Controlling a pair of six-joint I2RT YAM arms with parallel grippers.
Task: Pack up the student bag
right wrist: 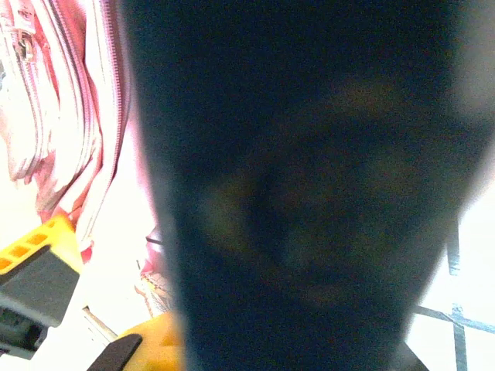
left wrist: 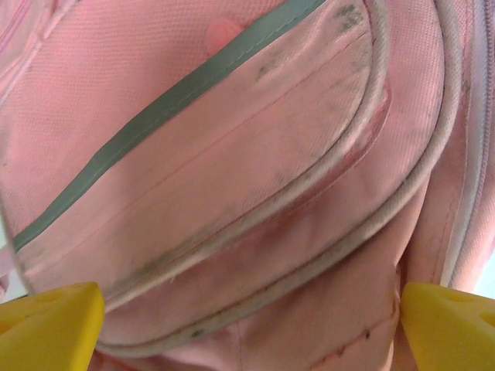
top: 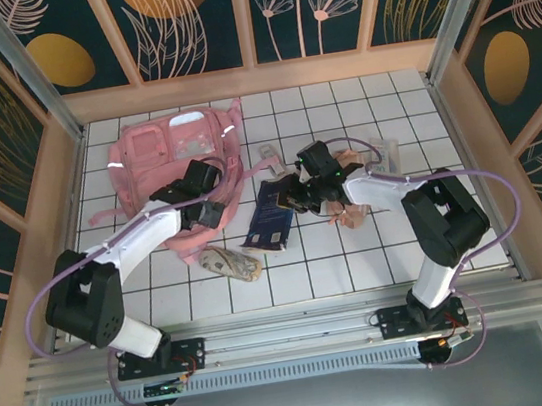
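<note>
One pink student bag (top: 170, 148) lies under the left gripper (left wrist: 247, 328), its jaws spread wide. The right gripper (top: 293, 198) clamps one dark blue booklet (top: 268, 222). One patterned pouch (top: 231, 263) sits in front of both.

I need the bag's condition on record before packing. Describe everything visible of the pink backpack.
The backpack is pink woven fabric, lying flat at the far left of the tiled table. It has zip pockets, piped seams, grey reflective strips and loose straps. The front pocket's piping looks grubby. The left gripper hangs open close over it; whether it touches the fabric cannot be judged.
</note>
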